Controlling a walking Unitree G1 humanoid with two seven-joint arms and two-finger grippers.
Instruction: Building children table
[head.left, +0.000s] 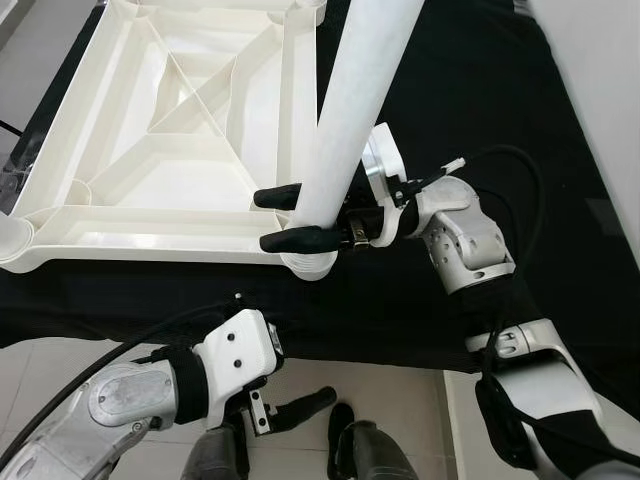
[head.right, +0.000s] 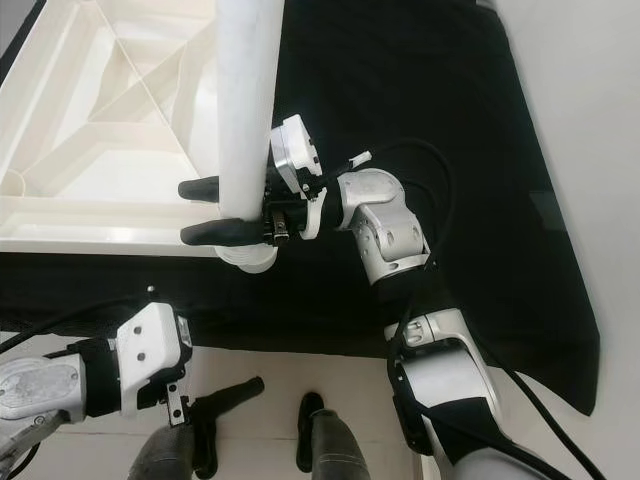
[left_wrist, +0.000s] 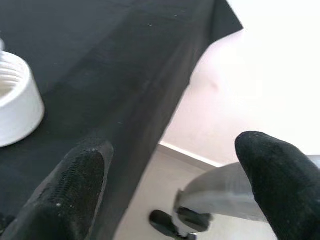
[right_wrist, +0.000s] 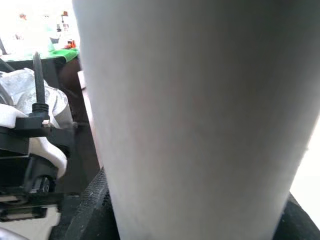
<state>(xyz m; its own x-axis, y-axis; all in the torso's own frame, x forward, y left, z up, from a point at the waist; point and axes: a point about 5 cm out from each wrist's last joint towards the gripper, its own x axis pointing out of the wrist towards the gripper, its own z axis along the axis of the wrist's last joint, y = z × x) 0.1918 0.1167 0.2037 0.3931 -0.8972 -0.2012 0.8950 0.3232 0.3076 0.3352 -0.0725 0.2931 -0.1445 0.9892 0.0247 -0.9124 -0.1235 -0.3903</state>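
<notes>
Head views: upturned white tabletop (head.left: 150, 170), ribbed underside showing, lying on black cloth (head.left: 470, 90) over a raised surface; white table leg (head.left: 350, 110) held upright over the near corner socket (head.left: 310, 262) of that tabletop. Right gripper (head.left: 283, 218) reaching in from the right, black fingers clenched on the lower part of the leg, one on either side, just above the socket. Left gripper (head.left: 295, 408) held low, below the cloth's near edge and over pale tiled floor (head.left: 60, 355), fingers spread and grasping nothing. Left wrist view: two black fingertips (left_wrist: 70, 195) wide apart, black cloth beyond them, the same round white socket (left_wrist: 15, 107), open, on it, pale wall (left_wrist: 270, 65) behind. Right wrist view: leg (right_wrist: 195, 115) very close, fingertip pads (right_wrist: 92, 210) pressed against both of its sides.
</notes>
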